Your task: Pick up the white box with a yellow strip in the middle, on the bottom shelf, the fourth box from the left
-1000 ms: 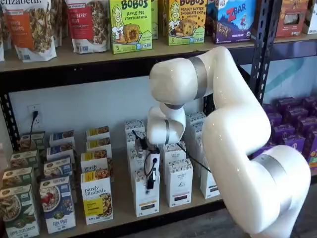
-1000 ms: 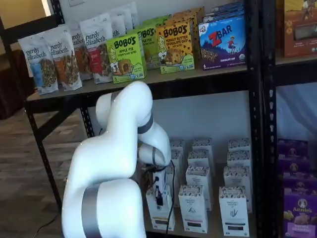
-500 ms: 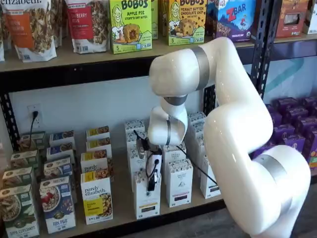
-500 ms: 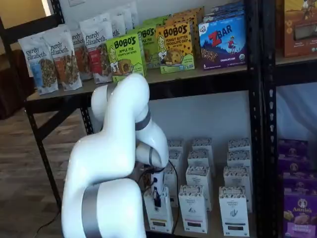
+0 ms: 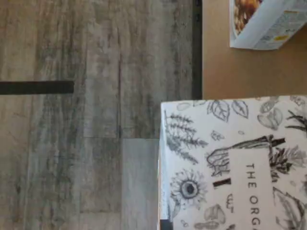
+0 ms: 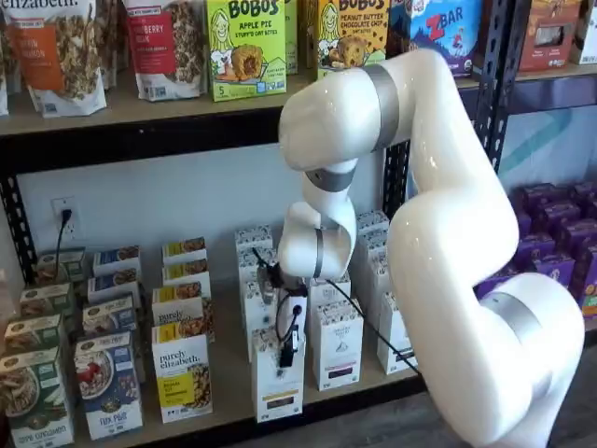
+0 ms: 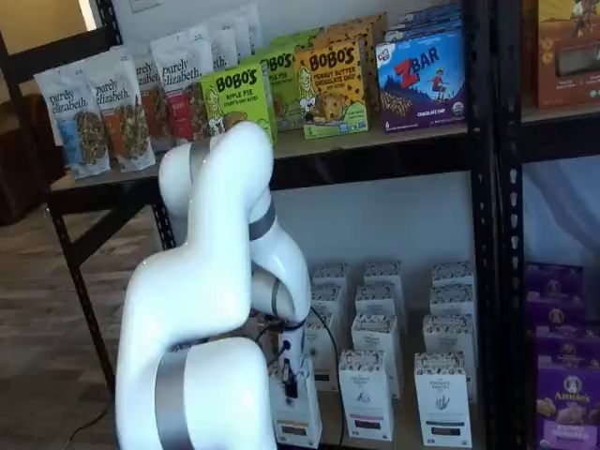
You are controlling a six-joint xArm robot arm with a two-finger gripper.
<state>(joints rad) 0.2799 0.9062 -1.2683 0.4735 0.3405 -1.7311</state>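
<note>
White box (image 6: 277, 373) hangs pinched by its top in the tool (image 6: 287, 347), its front overhanging the bottom shelf (image 6: 224, 411), likely to clear neighbouring cartons (image 6: 337, 343)

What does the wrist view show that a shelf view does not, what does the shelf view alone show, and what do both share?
Only the wrist view: the leaf and sunflower drawings on top of the white box, close up. Only a shelf view: the white arm, its jaws closed on that box, and Bobo's boxes on the upper shelf. Both: the white box and the tan board of the bottom shelf.
</note>
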